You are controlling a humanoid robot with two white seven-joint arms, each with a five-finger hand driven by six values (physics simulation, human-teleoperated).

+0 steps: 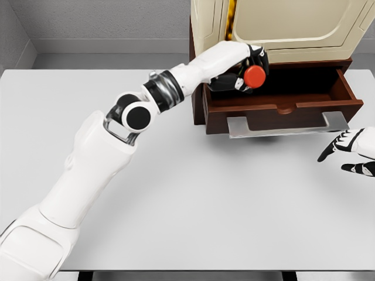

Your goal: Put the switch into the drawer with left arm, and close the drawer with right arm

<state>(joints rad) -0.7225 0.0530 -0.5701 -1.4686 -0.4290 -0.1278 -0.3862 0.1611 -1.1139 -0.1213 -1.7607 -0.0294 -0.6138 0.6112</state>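
The switch point(254, 76) shows as a red round button on a dark body, held in my left hand point(249, 71) above the left part of the open drawer point(281, 108). My left arm reaches from the lower left across the table to it. The drawer is dark brown wood, pulled out from a cabinet point(287, 29) with a cream upper front, and has a metal handle point(287, 126) along its front. My right hand point(351, 152) hovers over the table at the right edge, below and right of the drawer front, fingers spread and holding nothing.
A white table point(205, 199) fills most of the view, with a grey wall behind it. The cabinet stands at the table's far edge, right of the middle.
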